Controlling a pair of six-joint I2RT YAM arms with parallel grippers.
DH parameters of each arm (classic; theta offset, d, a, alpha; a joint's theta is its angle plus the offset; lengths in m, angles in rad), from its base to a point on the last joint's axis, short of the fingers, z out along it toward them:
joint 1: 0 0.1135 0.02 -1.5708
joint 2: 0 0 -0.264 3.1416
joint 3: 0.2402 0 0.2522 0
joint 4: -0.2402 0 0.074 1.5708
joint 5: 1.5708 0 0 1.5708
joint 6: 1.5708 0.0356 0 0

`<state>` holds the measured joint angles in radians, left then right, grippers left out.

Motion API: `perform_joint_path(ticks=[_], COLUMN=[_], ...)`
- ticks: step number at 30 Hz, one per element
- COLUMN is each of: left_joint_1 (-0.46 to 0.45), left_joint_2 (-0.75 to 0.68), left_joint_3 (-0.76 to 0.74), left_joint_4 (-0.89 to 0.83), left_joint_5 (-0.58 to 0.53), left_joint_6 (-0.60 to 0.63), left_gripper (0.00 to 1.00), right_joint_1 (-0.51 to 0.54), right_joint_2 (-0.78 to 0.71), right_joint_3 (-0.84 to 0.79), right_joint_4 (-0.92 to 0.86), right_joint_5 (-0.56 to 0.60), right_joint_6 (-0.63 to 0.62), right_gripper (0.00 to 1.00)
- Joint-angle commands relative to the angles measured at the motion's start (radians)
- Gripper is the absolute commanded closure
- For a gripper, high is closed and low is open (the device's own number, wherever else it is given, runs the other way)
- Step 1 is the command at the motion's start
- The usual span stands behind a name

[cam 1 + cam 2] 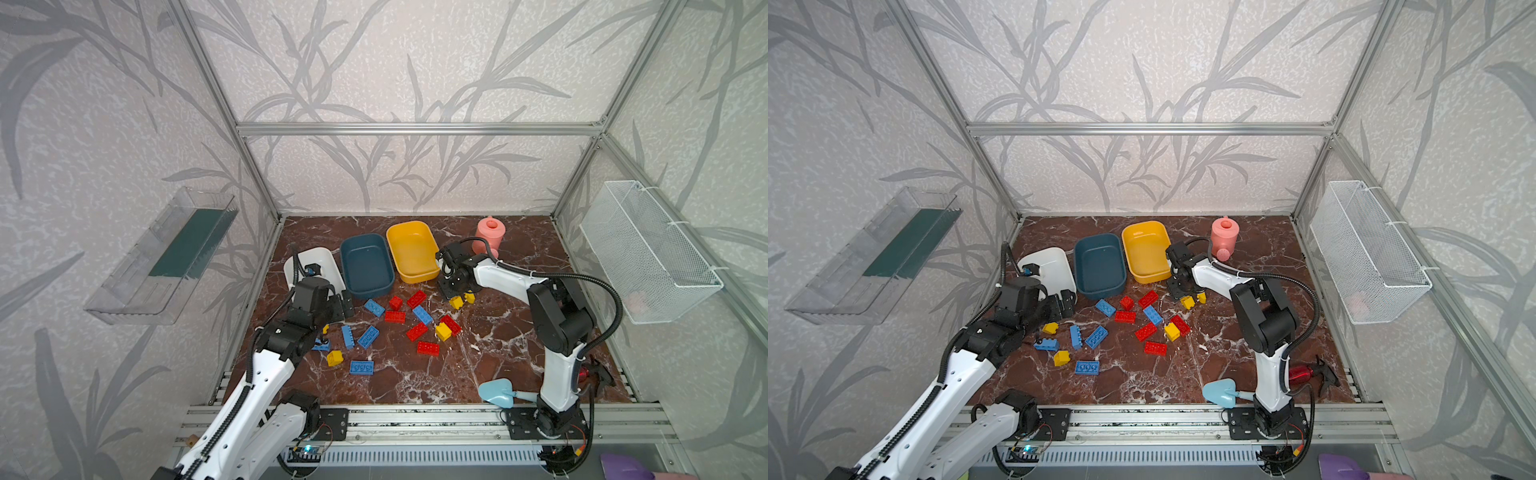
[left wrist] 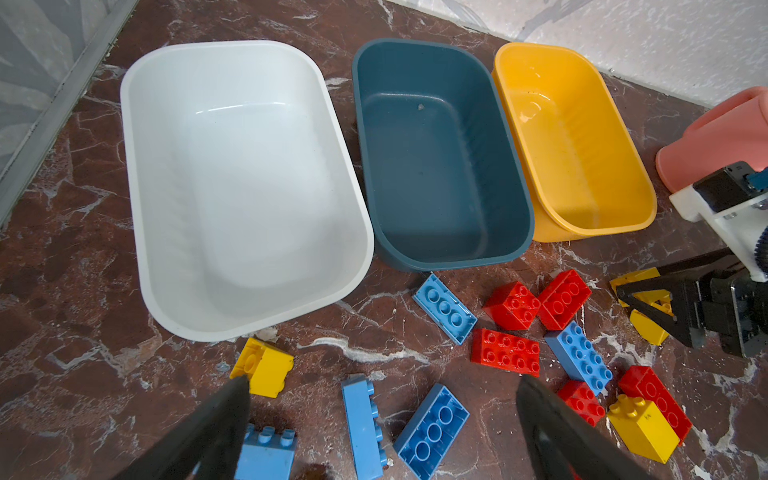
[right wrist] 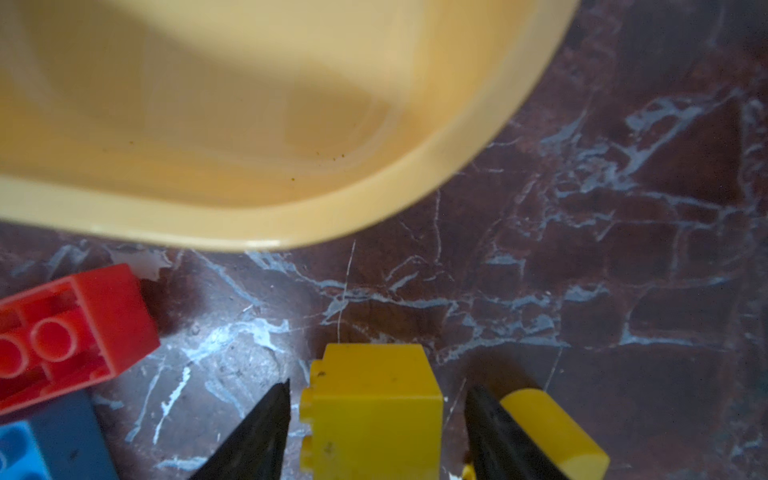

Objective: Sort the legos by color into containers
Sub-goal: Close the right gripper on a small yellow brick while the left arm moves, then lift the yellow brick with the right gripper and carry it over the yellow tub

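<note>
Between the fingers of the right gripper (image 3: pixel 376 386), low on the table (image 3: pixel 582 270): a yellow brick (image 3: pixel 374 419) on its side, studs facing one finger. Jaws partly closed, a gap showing each side, so no grip yet. Risks: a pad lands on the studs and the brick twists or pops out; a second yellow piece (image 3: pixel 552 436) just outside the other finger gets knocked. The lift must clear the yellow tub (image 3: pixel 291 235) rim close ahead.

Left gripper (image 2: pixel 384 381) hangs wide open, empty, over blue bricks (image 2: pixel 361 424).

White tub (image 2: pixel 139 174), teal tub (image 2: pixel 527 199) and yellow tub are all empty; every brick lies on the table.
</note>
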<state>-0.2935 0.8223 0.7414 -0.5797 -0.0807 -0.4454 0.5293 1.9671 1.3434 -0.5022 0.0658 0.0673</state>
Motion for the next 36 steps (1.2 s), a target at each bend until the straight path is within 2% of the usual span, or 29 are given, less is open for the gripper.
perform_joint_path(ticks=[1,9,11,21,27,36], left_joint_1=[-0.004,-0.004,-0.004,-0.002,-0.003,-0.003], left_joint_2=[-0.005,-0.027,-0.038,-0.092,-0.119,-0.143], left_joint_3=[0.013,0.017,0.017,0.004,-0.004,-0.015], left_joint_4=[-0.021,-0.026,-0.024,-0.009,-0.006,-0.011], left_joint_5=[-0.012,-0.02,-0.032,-0.039,-0.036,-0.033], left_joint_6=[0.009,0.018,0.02,0.004,-0.003,-0.013], left_gripper=[0.01,0.01,0.01,0.01,0.01,0.01], right_joint_1=[0.0,0.002,0.007,0.036,0.04,0.049], right_joint_2=[0.018,-0.013,-0.031,-0.148,-0.192,-0.035], right_joint_3=[0.016,0.041,0.049,0.161,0.196,0.426], right_joint_4=[-0.035,-0.069,-0.083,-0.203,-0.136,-0.141], right_joint_5=[-0.011,-0.015,-0.014,-0.023,-0.101,-0.164], right_joint_6=[0.01,0.011,0.013,0.004,-0.004,0.028], right_gripper=[0.39,0.6,0.62,0.64,0.65,0.65])
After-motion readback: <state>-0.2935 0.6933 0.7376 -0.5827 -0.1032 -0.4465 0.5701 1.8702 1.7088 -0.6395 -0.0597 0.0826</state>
